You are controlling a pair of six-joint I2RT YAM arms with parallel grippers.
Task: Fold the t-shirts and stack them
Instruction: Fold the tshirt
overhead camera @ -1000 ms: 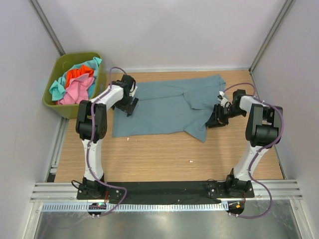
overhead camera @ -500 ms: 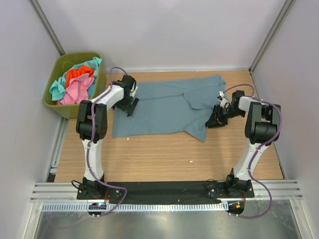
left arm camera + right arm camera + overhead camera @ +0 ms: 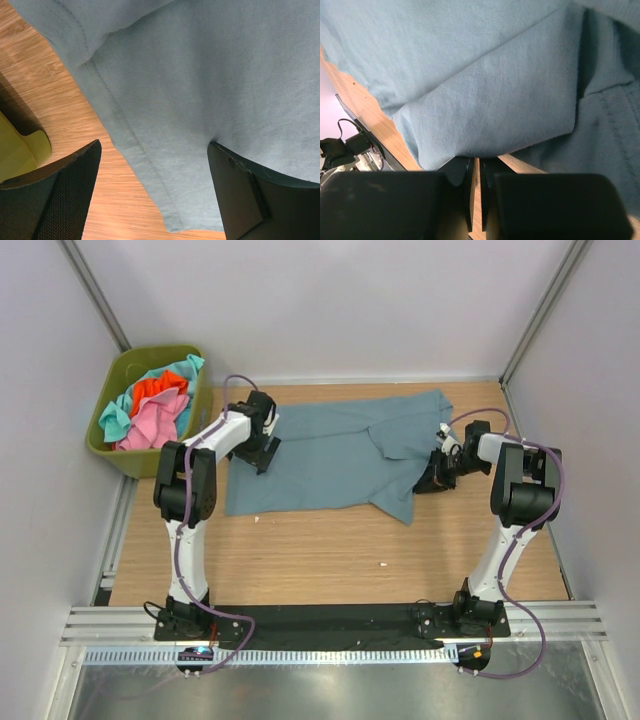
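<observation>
The slate-blue t-shirt (image 3: 330, 455) lies spread flat on the wooden table, with its right part folded over. My left gripper (image 3: 262, 455) is open at the shirt's left edge. In the left wrist view (image 3: 154, 150) its jaws straddle the hemmed corner of the shirt (image 3: 200, 75). My right gripper (image 3: 432, 480) sits low at the shirt's right folded edge. In the right wrist view (image 3: 480, 162) its jaws are almost closed, with only wood showing in the thin gap. The folded cloth (image 3: 470, 75) lies just over the fingertips. Pink (image 3: 150, 425), orange-red (image 3: 160, 390) and turquoise (image 3: 185, 368) shirts lie bunched in the bin.
The olive-green bin (image 3: 150, 352) stands at the back left, on the table's corner; its corner shows in the left wrist view (image 3: 20, 155). White walls close in the back and both sides. Bare wood (image 3: 330, 550) lies between the shirt and the arm bases.
My right gripper has edged slightly closer to the shirt's folded right edge. The left gripper and the shirt have not visibly moved.
</observation>
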